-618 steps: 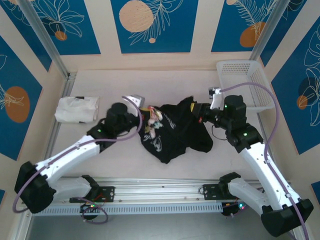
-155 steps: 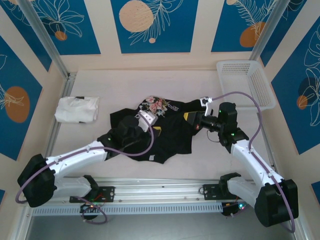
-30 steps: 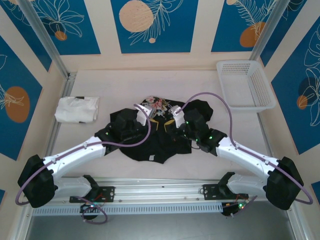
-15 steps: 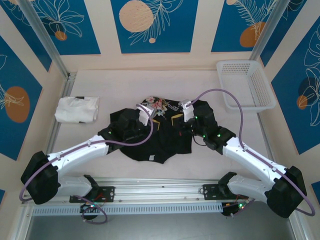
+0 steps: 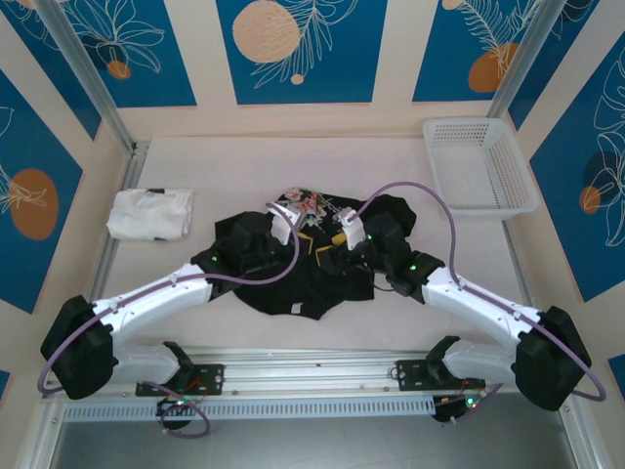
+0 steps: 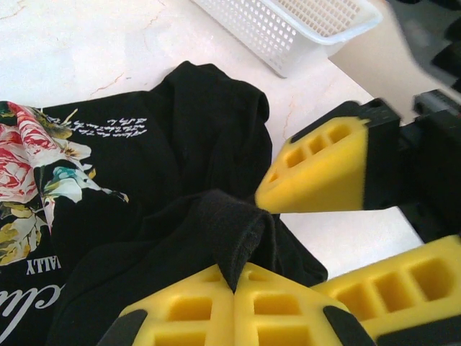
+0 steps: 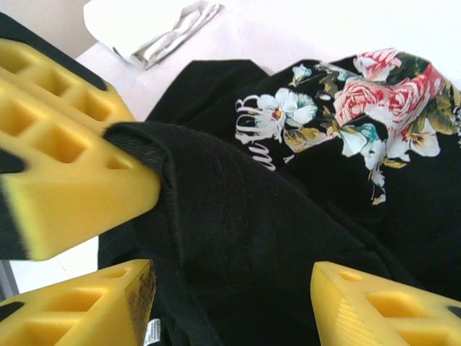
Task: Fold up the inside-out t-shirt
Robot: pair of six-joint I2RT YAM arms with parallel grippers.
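Two grippers were seen close together over the middle of the table (image 5: 225, 161), above the inside-out t-shirt (image 5: 291, 285). The shirt was spread as a crumpled black heap at the table's centre, between the two arms. The left gripper (image 6: 234, 292) was clenched, its yellow foam pads pressed together with a raised fold of the black cloth pinched between them. The right gripper (image 7: 230, 288) was released. Its fingers (image 7: 86, 310) were held wide apart, with black cloth lying in the gap between them, and whether they were touched by the cloth could not be told. In the left wrist view the right gripper's two fingers were seen just beside the pinched fold, on its right. The floral print (image 7: 382, 94), pink roses with white lettering beside them, was turned face up on the far part of the shirt, beyond the fold. A white folded garment (image 5: 149, 213) was laid well apart at the left of the table, and a white basket (image 5: 479, 166) was set at the far right corner.
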